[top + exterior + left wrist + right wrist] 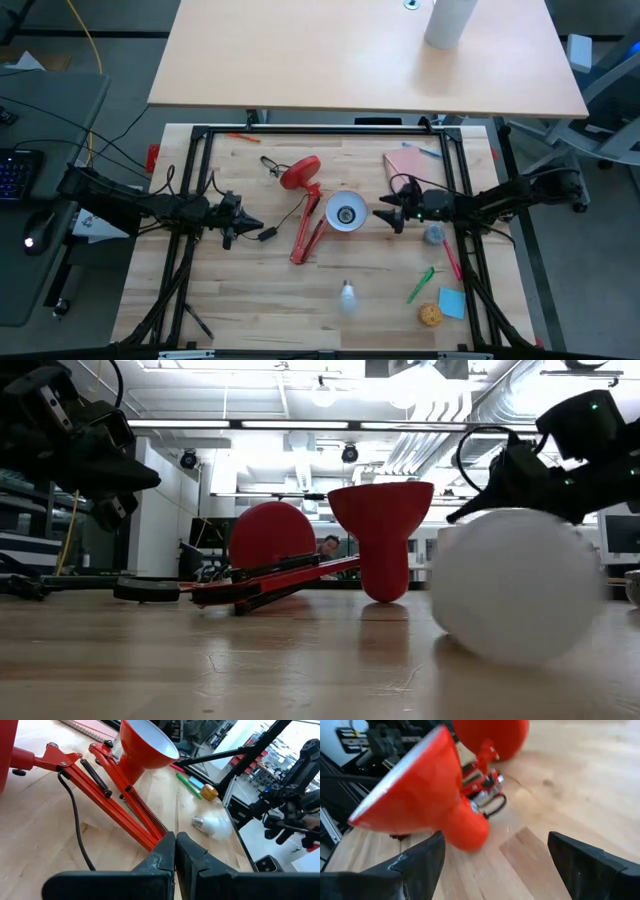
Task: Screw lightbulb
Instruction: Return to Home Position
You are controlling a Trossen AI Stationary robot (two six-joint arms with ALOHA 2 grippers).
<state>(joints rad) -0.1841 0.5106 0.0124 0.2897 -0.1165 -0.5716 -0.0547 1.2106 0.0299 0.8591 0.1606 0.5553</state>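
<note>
The lightbulb (pixel 347 293), small and white with a grey screw base, lies on its side on the wooden table near the front; it also shows as the lightbulb (pixel 212 825) and, large and close, as the lightbulb (pixel 515 595). The red desk lamp lies folded on the table, its shade (pixel 345 212) standing on its narrow end with the white inside facing up. My right gripper (pixel 385 213) is open just right of the shade (pixel 420 795), level, touching nothing. My left gripper (pixel 240 222) is shut, left of the lamp's arm (pixel 125 815), with nothing in it.
The lamp's round red base (pixel 300 172) and black cord with plug (pixel 268 235) lie by the arm. A pink notebook (pixel 410 165), grey-blue lump (pixel 433 234), green marker (pixel 420 283), blue note (pixel 451 302) and yellow lump (pixel 430 315) sit at the right. A black frame (pixel 330 129) borders the table.
</note>
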